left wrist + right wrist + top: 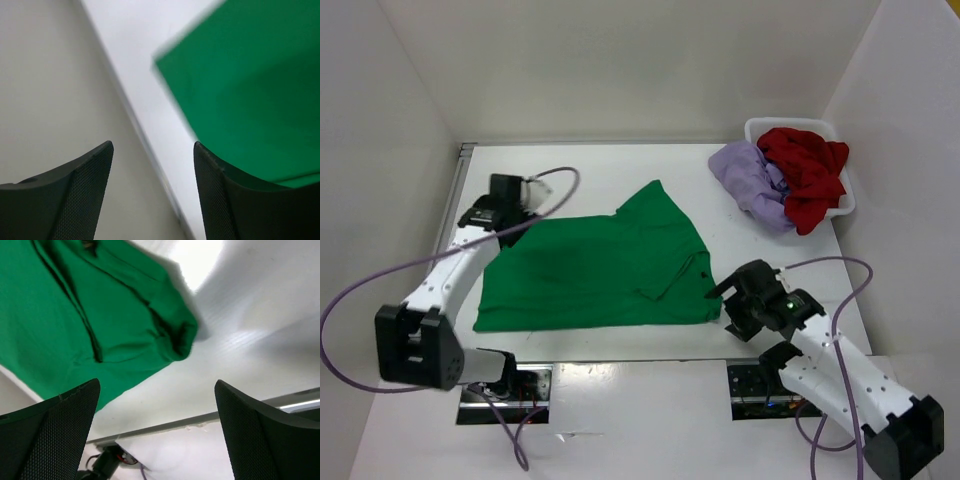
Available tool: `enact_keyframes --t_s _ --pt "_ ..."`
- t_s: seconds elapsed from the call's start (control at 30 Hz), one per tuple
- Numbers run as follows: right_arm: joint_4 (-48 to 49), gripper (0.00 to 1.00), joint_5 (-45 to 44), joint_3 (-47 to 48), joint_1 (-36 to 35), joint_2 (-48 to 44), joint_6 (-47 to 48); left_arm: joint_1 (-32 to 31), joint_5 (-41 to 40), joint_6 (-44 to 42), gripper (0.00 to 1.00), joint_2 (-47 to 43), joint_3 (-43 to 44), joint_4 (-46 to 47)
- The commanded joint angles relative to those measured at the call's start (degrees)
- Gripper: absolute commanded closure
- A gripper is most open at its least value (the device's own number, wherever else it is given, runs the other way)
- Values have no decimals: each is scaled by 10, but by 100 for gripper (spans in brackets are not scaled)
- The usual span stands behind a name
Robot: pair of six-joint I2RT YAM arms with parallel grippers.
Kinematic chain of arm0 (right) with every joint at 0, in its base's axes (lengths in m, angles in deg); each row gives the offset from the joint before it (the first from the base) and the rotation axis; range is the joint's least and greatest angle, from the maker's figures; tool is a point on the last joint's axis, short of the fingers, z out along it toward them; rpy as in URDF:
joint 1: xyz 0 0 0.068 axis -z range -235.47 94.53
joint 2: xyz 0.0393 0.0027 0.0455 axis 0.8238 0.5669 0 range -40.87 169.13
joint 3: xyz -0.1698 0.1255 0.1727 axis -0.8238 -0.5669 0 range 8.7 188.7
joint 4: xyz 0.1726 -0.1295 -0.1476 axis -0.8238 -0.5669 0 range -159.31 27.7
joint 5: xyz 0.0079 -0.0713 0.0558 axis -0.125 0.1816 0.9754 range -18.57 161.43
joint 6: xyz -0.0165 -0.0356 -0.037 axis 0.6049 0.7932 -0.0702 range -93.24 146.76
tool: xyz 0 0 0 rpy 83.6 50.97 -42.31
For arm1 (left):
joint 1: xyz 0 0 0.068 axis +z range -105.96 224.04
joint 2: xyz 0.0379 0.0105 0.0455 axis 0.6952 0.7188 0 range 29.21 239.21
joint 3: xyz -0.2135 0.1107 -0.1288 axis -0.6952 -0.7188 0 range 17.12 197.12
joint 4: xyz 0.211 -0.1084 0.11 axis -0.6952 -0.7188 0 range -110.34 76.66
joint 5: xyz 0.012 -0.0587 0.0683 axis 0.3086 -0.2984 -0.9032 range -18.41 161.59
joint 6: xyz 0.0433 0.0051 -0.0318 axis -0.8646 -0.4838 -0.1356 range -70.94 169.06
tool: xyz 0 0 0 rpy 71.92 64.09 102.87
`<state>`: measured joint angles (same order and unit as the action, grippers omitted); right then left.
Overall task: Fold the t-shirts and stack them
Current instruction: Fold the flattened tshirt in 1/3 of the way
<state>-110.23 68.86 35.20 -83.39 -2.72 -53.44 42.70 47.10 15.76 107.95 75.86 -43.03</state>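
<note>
A flat white table [610, 170] is seen, shut in by plain white walls [620, 60] on the left, the far side and the right. A thin metal strip [461, 180] is seen along the table's left edge. The bright green t-shirt [590, 275] is spread in the middle of the table, with its right part folded over and one sleeve pointing to the far side. A small dark spot [706, 276] is seen near the shirt's right edge, but it is too small to be read. A white plastic basket [752, 127] is set in the far right corner. The dark red t-shirt [808, 170] is heaped in it and hangs over its near rim. The pale lavender t-shirt [750, 180] is draped over the basket's left side and onto the table. The left gripper [508, 200] is held by the far left corner of the green shirt. Its fingers [85, 195] are spread wide apart and nothing is held between them. The right gripper [740, 300] is held just beside the near right corner of the green shirt. Its fingers [260, 435] are spread wide too, and nothing is gripped. Purple cables [350, 300] are looped from both arms.
</note>
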Motion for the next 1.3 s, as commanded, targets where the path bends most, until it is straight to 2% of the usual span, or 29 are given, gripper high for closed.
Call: enact_keyframes --t_s 0.0,0.03,0.07,0.17,0.2,0.3,0.4,0.5,0.6,0.83,1.0,1.1,1.27 --pt "-3 0 -60 86 -27 59 26 -174 58 -34 27 -81 51 -30" --pt "-3 0 -74 99 -27 68 35 -222 58 -40 27 -81 52 -35" --pt "4 0 -90 108 -27 76 41 -300 66 -41 27 -57 64 -51" --pt "36 0 -109 142 -20 103 80 -388 77 -41 27 24 74 -49" --pt "36 0 -109 154 -9 113 104 -443 77 -48 30 41 74 -42" --pt "65 0 -81 130 41 154 138 -516 146 -37 34 104 120 -25" --pt "115 0 -35 60 93 172 146 -530 214 -6 38 176 147 -6" --pt "130 0 -58 54 93 166 134 -530 256 7 39 219 168 20" --pt "136 0 -66 54 130 161 143 -535 296 12 39 251 189 20" --pt "142 0 -55 54 160 161 159 -553 345 -13 46 258 166 8" --pt "147 0 -60 49 177 161 159 -553 351 -8 51 264 140 12" --pt "147 0 -60 49 183 161 164 -553 357 -3 51 269 140 12" --pt "147 0 -60 49 183 148 164 -553 338 -3 58 269 126 32"
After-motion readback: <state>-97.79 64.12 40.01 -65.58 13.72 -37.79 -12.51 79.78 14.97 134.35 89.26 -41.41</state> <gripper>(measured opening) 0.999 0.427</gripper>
